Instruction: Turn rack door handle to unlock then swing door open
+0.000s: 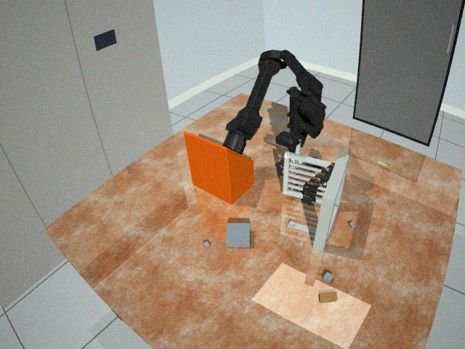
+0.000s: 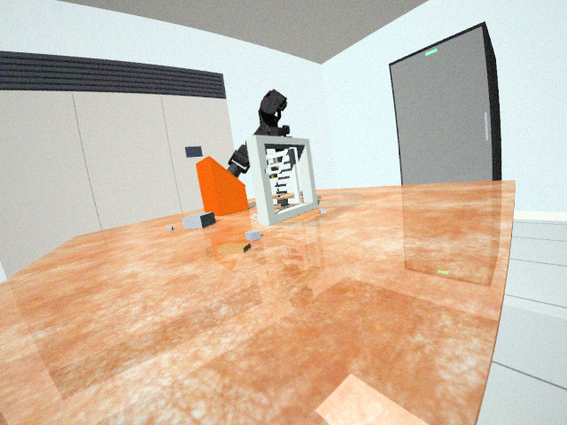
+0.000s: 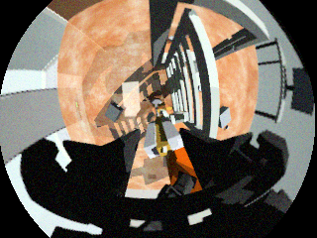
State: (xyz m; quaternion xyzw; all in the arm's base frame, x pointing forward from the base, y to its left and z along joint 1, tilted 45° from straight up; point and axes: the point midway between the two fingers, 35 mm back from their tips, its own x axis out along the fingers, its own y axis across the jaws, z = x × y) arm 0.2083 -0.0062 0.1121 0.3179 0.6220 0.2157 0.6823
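Observation:
The white slatted door [image 1: 285, 180] [image 3: 212, 99] stands swung well out from the pale rack frame [image 1: 323, 225] [image 2: 260, 182], roughly square to it; the exact angle cannot be read. My gripper [image 1: 297, 147] [image 3: 158, 131] reaches down on the door's far side in the top view. Its fingers are open, with a gap between the pale tips. The yellow handle [image 3: 161, 145] shows in that gap in the wrist view, with a tip on each side. In the top and exterior views the slats and frame mostly hide the handle and fingertips, and its turn is hard to tell.
A large orange block [image 1: 210, 169] [image 2: 220, 187] stands beside the arm's base. A grey box [image 1: 238, 235] [image 2: 192, 221] lies in front of it. Small grey cubes [image 1: 206, 244] [image 1: 328, 276] [image 1: 352, 224] lie around the frame, and a brown block [image 1: 328, 297] [image 2: 233, 248] lies farther forward.

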